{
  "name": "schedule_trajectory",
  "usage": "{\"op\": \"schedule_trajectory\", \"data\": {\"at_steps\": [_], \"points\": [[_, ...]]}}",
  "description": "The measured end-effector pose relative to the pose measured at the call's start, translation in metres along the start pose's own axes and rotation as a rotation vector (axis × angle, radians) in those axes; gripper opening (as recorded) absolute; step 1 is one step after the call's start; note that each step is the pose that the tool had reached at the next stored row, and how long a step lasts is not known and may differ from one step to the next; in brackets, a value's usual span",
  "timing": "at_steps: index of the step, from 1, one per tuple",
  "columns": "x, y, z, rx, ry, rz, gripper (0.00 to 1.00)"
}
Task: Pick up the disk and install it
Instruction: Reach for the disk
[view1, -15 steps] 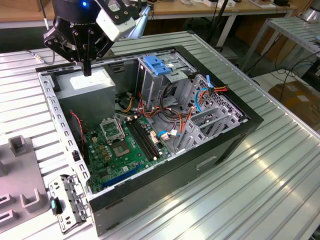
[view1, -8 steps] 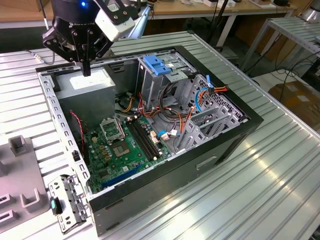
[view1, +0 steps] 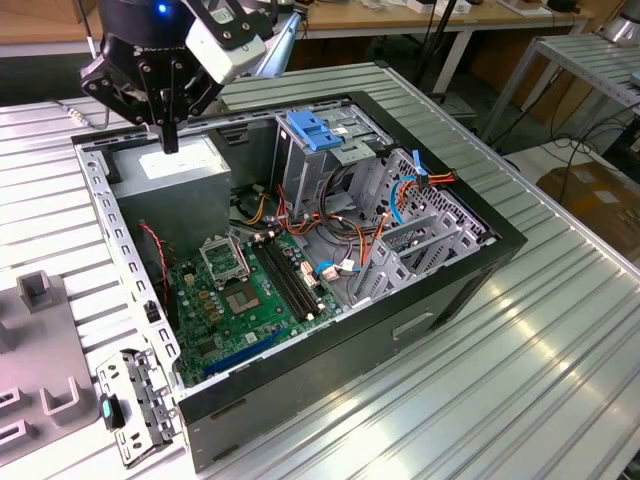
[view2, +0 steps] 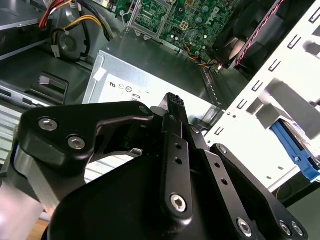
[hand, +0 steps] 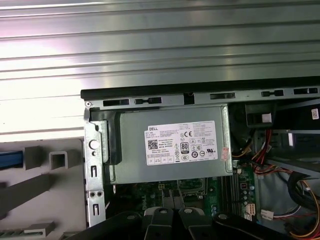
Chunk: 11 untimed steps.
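Note:
A bright blue edge of the disk (hand: 10, 159) shows in the first wrist view, lying on the grey fixture outside the computer case. In the second wrist view the same blue edge of the disk (view2: 296, 152) lies beyond the case's perforated rim. My gripper (view1: 170, 135) hangs over the case's back corner on the exterior view's left, just above the power supply (view1: 182, 165). Its black fingers (view2: 175, 102) are pressed together with nothing between them. The gripper is well apart from the disk.
The open computer case (view1: 350, 330) lies on a ribbed metal table. Inside it are a motherboard (view1: 240, 290), loose cables and a drive cage with a light blue ribbed latch (view1: 315, 130). On the exterior view's left stand a grey fixture (view1: 45, 340) and a metal bracket (view1: 135, 400).

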<state>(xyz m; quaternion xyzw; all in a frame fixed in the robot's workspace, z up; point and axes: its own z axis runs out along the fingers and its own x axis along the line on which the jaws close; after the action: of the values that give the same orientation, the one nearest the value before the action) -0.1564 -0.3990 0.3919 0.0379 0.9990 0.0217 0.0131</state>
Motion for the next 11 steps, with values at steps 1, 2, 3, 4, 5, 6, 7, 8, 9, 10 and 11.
{"op": "schedule_trajectory", "data": {"at_steps": [1, 2, 3, 4, 5, 6, 7, 8, 9, 10, 11], "points": [[0.0004, 0.0000, 0.0000, 0.0000, 0.0000, 0.000, 0.11], [0.0009, -0.0001, 0.0000, 0.0000, 0.0000, 0.000, 0.11], [0.0016, -0.0001, 0.0001, 0.0000, 0.0000, 0.000, 0.11], [0.0019, -0.0001, 0.0001, 0.0001, 0.0000, 0.000, 0.11], [0.0023, -0.0002, 0.0001, 0.0000, 0.0000, 0.000, 0.11], [0.0026, -0.0002, 0.0001, 0.0001, 0.0001, 0.000, 0.11], [0.0030, -0.0002, 0.0001, 0.0001, 0.0000, 0.000, 0.11], [0.0034, -0.0003, 0.0002, 0.0000, 0.0000, 0.000, 0.11], [0.0040, -0.0003, 0.0002, 0.0001, 0.0001, 0.000, 0.11], [0.0046, -0.0004, 0.0003, 0.0001, 0.0001, 0.000, 0.11], [0.0050, -0.0004, 0.0004, 0.0001, 0.0000, 0.000, 0.11]]}}
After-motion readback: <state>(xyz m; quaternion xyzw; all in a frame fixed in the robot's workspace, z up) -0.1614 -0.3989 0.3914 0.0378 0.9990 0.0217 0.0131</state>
